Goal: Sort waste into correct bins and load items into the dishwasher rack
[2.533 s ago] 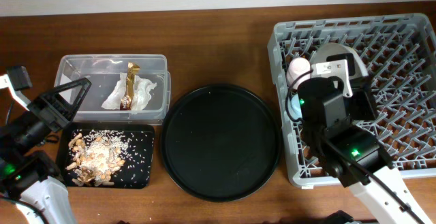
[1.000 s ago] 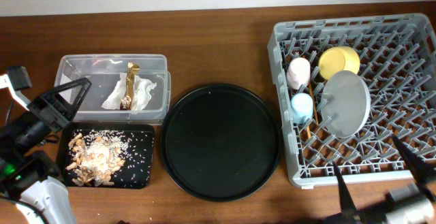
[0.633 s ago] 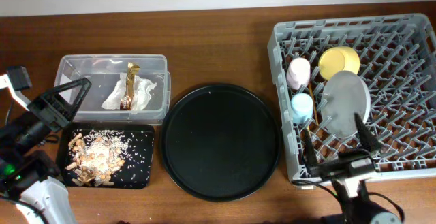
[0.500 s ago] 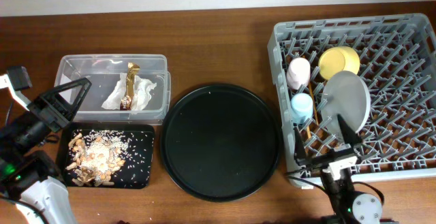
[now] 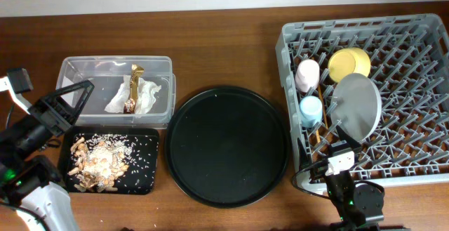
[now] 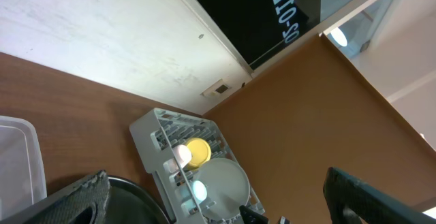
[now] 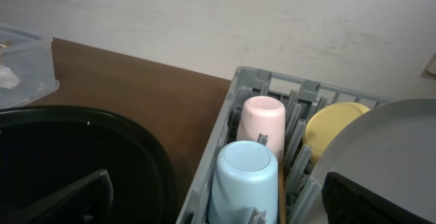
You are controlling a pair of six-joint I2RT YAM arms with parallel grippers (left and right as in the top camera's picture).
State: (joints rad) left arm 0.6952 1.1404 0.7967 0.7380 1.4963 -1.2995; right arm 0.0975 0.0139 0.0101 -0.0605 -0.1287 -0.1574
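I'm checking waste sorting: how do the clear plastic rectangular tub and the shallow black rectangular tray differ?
The clear plastic rectangular tub is see-through with taller walls; the shallow black rectangular tray is opaque and low. The tub holds white tissue and a gold foil wrapper; the tray holds tan food scraps with rice-like bits. Both are rectangular, left of the round black tray.

the worktop (image 5: 224, 48) is dark brown wood with a visible grain and runs back to a pale wall. four things rest directly on it. at the left, a clear tub (image 5: 116, 60) sits toward the back, with a shallow black tray (image 5: 153, 183) just beside it on the near side. a round black tray (image 5: 228, 147) lies in the middle, its rim near the tub's corner. the dishwasher rack (image 5: 421, 83) fills the right side, close against the round black tray; whether they touch cannot be told.
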